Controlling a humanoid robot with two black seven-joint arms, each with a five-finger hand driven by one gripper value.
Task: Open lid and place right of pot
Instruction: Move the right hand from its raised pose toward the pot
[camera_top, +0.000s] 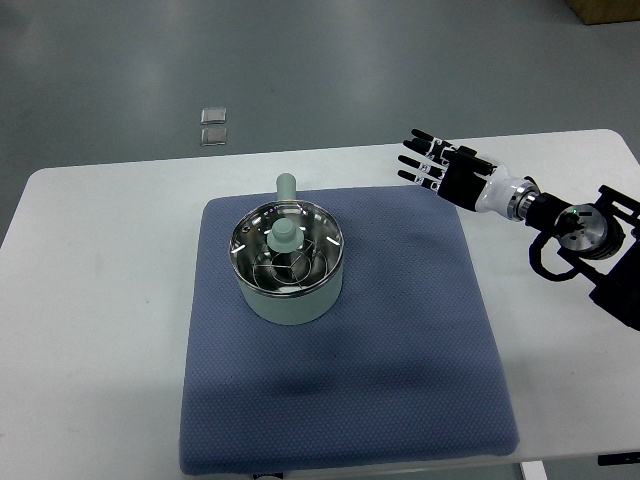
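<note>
Round knobbed glass lid (287, 245) on pale-green pot (291, 290); right hand (437, 164) empty, fingers spread.

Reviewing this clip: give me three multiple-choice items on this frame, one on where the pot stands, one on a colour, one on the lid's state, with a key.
1. Where does the pot stand?
A. on the blue mat
B. on the bare table
C. on the floor

2. What colour is the knob on the lid?
A. red
B. pale green
C. black

3. What is the state of the lid?
A. lying to the right of the pot
B. held in the right hand
C. sitting on the pot

Key:
1 A, the pot rests on the upper left part of the mat.
2 B, the knob matches the pot's pale green body.
3 C, the glass lid covers the pot while the right hand hovers apart with its fingers spread.
</note>
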